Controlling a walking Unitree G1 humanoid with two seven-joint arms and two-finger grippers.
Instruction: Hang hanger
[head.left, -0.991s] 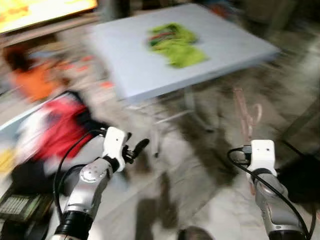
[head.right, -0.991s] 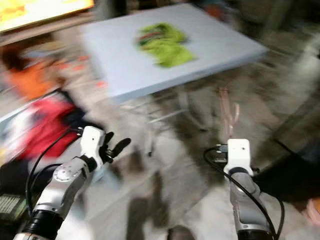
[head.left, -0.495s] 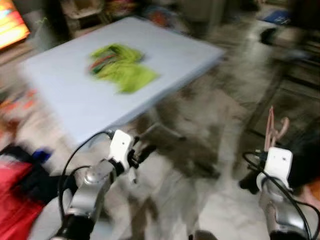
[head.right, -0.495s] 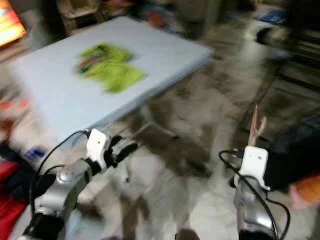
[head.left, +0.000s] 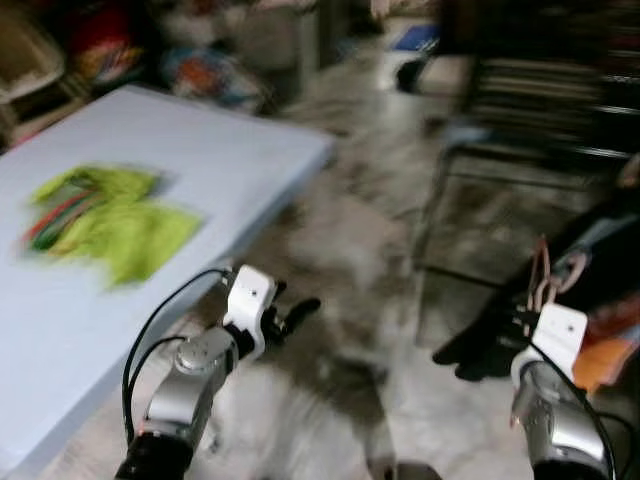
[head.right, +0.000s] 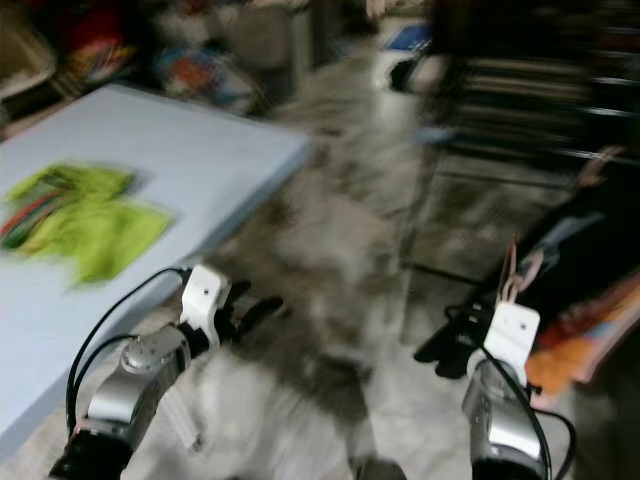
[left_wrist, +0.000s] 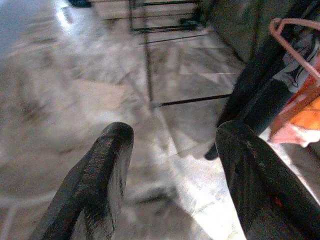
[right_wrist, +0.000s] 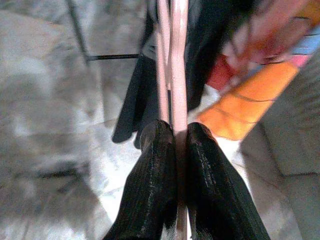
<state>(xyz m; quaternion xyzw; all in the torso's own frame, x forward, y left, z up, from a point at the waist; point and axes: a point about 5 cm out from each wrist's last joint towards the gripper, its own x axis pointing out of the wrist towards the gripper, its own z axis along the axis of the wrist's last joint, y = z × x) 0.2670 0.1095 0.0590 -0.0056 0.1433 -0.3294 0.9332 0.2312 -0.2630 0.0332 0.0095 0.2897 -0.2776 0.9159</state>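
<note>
Where its fingers pinch, pink hanger (right_wrist: 172, 75) upright in right hand (right_wrist: 176, 145)

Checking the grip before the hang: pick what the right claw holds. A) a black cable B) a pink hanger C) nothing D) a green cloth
B: the right claw is shut on the pink hanger, whose thin bars run out from between its black fingers.

Head stereo pair looks forward and down, blurred: desk (head.left: 200, 170) at left, marble floor (head.left: 350, 260) ahead, both arms below. Left wrist view faces along its fingers (left_wrist: 100, 175) low over the same floor. Right wrist view close on pink hanger (right_wrist: 172, 65), dark clothes (right_wrist: 210, 45) behind
</note>
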